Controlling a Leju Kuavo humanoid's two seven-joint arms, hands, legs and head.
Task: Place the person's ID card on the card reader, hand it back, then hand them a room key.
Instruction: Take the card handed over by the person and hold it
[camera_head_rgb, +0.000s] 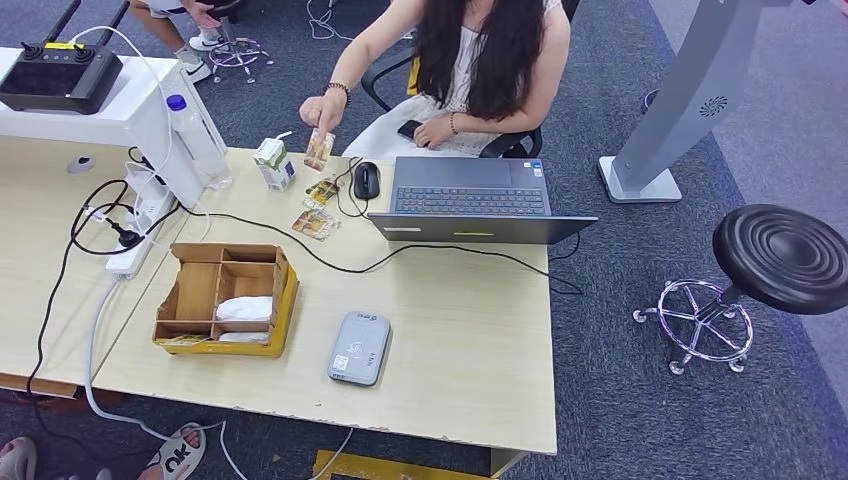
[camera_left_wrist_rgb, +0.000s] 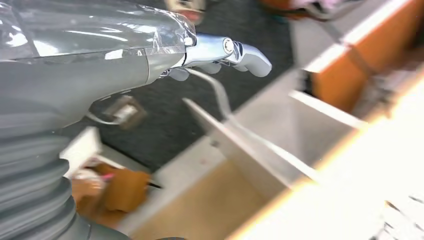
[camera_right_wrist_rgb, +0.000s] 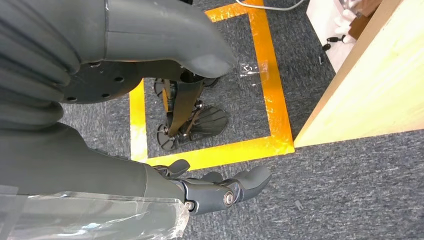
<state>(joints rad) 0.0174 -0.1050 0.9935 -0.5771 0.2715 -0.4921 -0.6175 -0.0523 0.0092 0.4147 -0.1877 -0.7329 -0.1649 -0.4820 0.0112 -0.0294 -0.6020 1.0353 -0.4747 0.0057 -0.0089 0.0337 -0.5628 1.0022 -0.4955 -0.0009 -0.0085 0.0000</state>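
Both hands are hanging low beside the table, holding nothing. The left hand (camera_left_wrist_rgb: 220, 52) is showing in its wrist view with fingers (camera_left_wrist_rgb: 252, 59) loosely extended and empty. The right hand (camera_right_wrist_rgb: 220, 187) is hovering over the carpet, fingers (camera_right_wrist_rgb: 252, 177) slightly curled and apart, nothing between them.

Across the table (camera_head_rgb: 470, 330), the person's hand (camera_head_rgb: 322, 112) is holding the ID card (camera_head_rgb: 319, 150) upright, just over the far edge, beside the milk carton (camera_head_rgb: 273, 163). The reader (camera_head_rgb: 360, 347) is lying flat near the robot's edge, just beside the box (camera_head_rgb: 225, 298).

So the step in hand looks like taking the card. The left arm seems the closer choice, since the card is sitting left of centre. Good practice: be reaching up and forward, passing between the box and the laptop (camera_head_rgb: 470, 200), staying above the black cable (camera_head_rgb: 340, 262). Be pinching the card's free lower edge, well away from the person's fingertips, and be closing gently, since a thin card slips easily.
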